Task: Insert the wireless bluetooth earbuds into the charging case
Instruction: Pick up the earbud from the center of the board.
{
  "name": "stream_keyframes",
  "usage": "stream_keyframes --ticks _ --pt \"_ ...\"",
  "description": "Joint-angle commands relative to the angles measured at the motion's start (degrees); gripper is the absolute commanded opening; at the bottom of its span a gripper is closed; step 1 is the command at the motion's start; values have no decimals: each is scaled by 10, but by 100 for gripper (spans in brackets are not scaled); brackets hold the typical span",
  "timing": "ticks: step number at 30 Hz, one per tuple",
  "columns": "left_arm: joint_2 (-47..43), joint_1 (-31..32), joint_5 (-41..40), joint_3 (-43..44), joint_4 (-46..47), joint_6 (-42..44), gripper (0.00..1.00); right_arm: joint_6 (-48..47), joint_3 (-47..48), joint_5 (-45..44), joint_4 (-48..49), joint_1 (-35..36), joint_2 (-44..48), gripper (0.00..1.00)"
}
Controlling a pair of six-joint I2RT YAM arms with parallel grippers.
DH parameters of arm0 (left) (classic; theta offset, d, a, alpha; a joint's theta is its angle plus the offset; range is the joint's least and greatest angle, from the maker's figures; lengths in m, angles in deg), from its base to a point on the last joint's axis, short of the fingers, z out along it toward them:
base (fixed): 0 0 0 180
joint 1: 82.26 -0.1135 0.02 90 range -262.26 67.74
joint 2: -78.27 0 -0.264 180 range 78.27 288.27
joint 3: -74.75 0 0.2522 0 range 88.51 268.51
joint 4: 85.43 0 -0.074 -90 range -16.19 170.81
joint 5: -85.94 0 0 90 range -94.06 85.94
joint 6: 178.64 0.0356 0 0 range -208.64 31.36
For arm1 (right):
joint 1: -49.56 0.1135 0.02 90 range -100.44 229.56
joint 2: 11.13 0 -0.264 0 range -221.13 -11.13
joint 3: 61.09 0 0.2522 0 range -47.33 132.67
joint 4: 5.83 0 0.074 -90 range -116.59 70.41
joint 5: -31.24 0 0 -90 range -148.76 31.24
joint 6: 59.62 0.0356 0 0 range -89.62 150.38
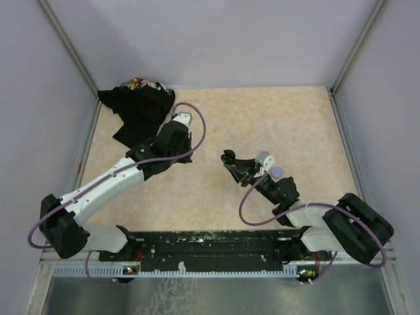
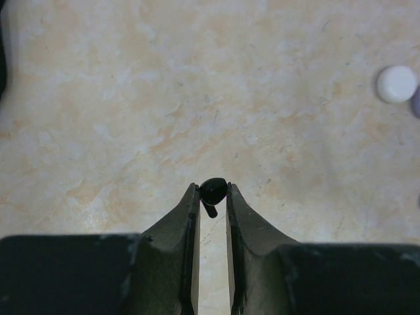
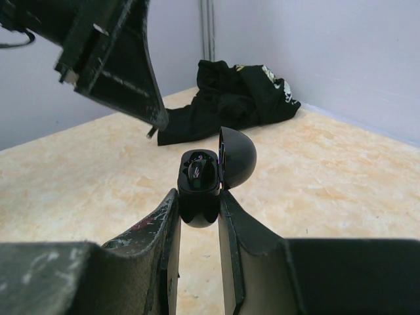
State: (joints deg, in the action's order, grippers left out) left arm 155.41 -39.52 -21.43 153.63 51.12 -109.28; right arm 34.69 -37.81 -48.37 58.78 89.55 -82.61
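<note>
Earbud (image 2: 212,189), black: pinched at left pincer (image 2: 212,195) tips. Charging case (image 3: 199,174), lid open: clamped in right pincer (image 3: 198,197). Risk: shallow tip grip; earbud may drop to counter (image 2: 131,98).

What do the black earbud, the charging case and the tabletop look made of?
The black earbud looks like glossy moulded plastic: a small highlight on its rounded head. The charging case looks like smooth black plastic, semi-gloss: soft sheen on the open lid. The tabletop is matte with beige marble patterning, likely laminate or vinyl; cannot tell which.
</note>
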Motion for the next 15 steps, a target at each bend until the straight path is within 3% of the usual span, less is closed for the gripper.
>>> stream_keyframes --ticks 1,15 --pt "-39 23 9 8 74 16 13 13 22 2 49 2 -5 0" --pt "-84 84 81 -35 263 101 13 37 34 19 63 2 -1 0"
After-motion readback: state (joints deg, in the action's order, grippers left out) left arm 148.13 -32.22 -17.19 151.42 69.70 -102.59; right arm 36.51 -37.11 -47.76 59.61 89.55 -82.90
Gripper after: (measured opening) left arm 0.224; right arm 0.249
